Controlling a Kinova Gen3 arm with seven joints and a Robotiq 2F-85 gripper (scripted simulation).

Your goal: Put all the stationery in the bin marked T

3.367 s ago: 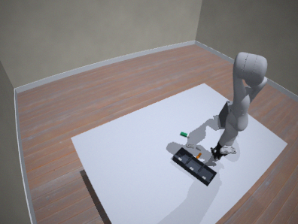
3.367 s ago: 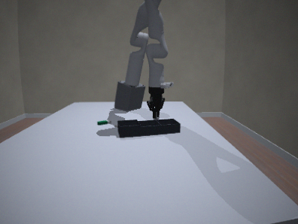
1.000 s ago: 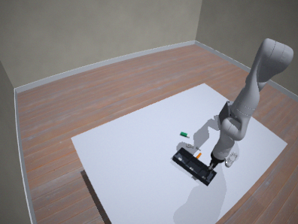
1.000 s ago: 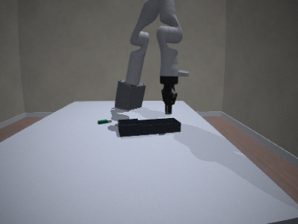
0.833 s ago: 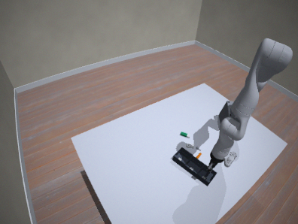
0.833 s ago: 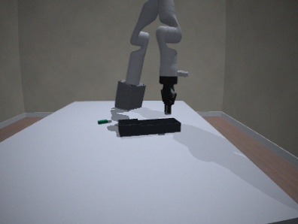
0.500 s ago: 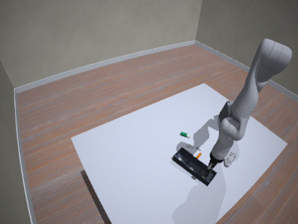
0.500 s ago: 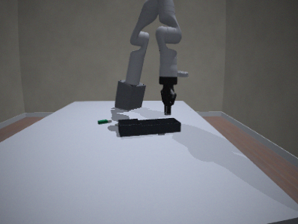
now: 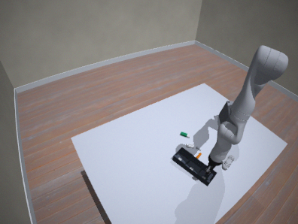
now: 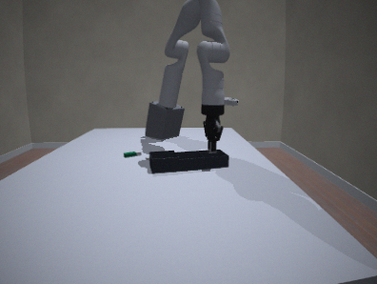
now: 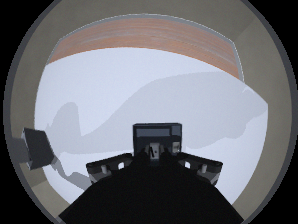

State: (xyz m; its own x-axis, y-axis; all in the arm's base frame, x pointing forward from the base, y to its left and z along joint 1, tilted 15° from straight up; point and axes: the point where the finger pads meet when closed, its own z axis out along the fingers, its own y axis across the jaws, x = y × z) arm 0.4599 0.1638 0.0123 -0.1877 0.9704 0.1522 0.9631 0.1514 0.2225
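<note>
- At gripper (image 9: 208, 171) (image 10: 212, 150) (image 11: 154, 150): narrow; grip on anything cannot be told.
- Positioned over lower-right end of bin row (image 9: 190, 170) (image 10: 188, 163) (image 11: 157, 125), top view; long axis running upper left.

Right of lower centre in the top view, 1 black row of joined open bins (image 9: 189, 171) (image 10: 188, 163) (image 11: 157, 125) stands upright, slanting down to the right — the letter T is too small to read. 1 short orange stick (image 9: 199, 155) lies just beside its upper edge.
</note>
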